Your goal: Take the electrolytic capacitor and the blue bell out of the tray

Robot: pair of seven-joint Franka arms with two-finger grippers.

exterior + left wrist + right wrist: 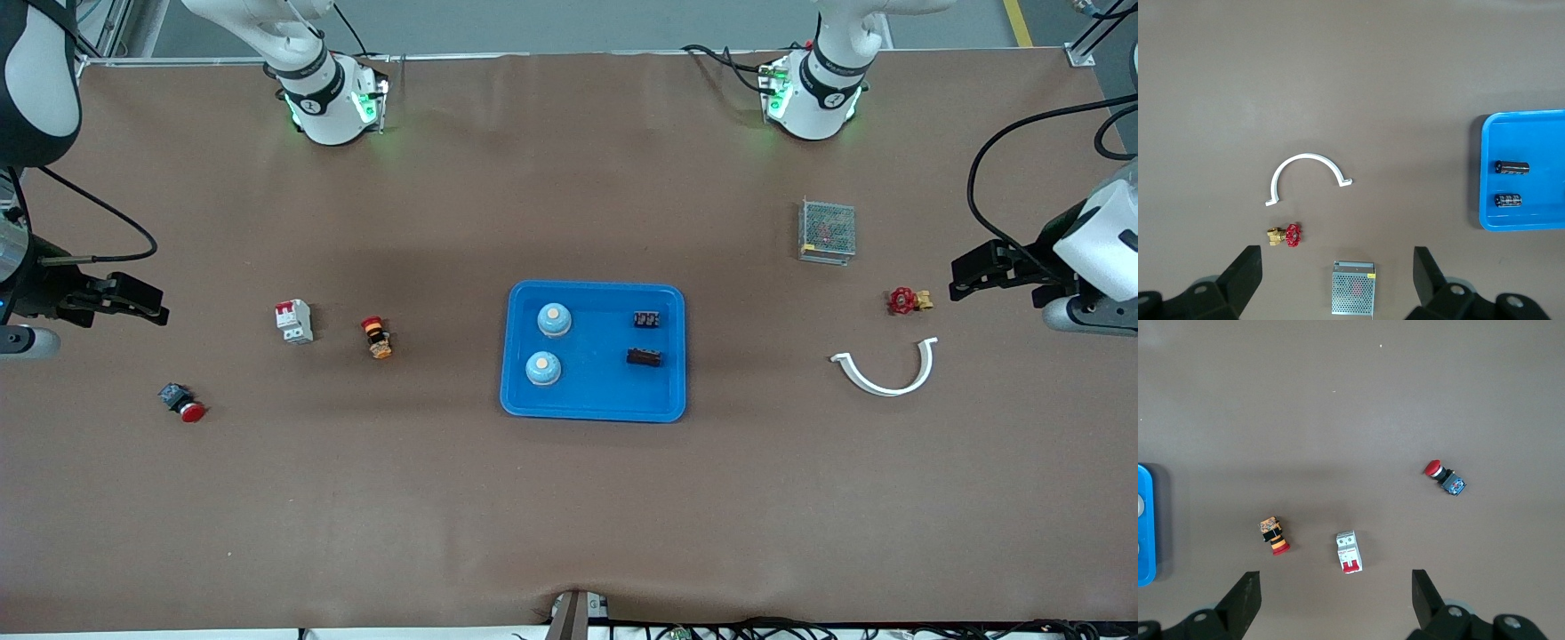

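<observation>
The blue tray [594,393] lies in the middle of the table. In it are two light blue bells [553,320] [543,368] toward the right arm's end. Two black electrolytic capacitors [646,318] [645,357] lie toward the left arm's end. The left wrist view shows them too [1511,167] [1508,200]. My left gripper [962,277] is open and empty over the left arm's end of the table [1336,252]. My right gripper [153,304] is open and empty over the right arm's end [1335,576]. Both are well away from the tray.
Toward the left arm's end lie a metal mesh box [828,231], a red-handled brass valve [907,300] and a white curved clip [886,369]. Toward the right arm's end lie a white circuit breaker [294,321], an orange push button [377,337] and a red mushroom button [182,403].
</observation>
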